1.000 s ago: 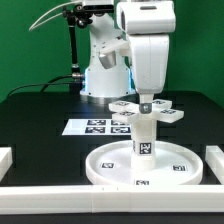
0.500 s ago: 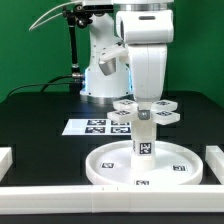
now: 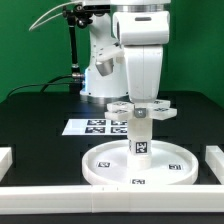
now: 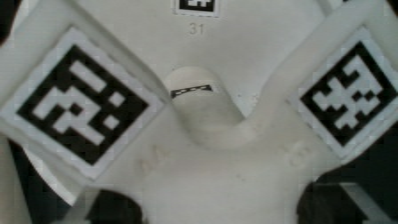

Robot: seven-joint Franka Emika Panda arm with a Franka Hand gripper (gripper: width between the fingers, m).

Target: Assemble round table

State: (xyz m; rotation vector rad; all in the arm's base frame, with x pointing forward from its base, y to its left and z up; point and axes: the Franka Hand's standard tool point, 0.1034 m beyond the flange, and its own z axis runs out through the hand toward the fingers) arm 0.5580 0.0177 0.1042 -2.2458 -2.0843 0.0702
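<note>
one disc (image 3: pixel 140 163), one leg (image 3: pixel 141 137), one base (image 3: pixel 140 109)

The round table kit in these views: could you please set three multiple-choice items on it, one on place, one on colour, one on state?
1. Where does the leg stand?
A. on the disc
B. on the marker board
C. on bare tabletop

2. What colour is the table surface?
A. white
B. black
C. green

3. How does the cross base sit?
A. flat on the disc
B. on top of the leg, under the gripper
C. beside a rail

Answers: 1 A, the leg rises upright from the disc's middle. 2 B, the surface is black. 3 B, its arms spread at the leg's top.
</note>
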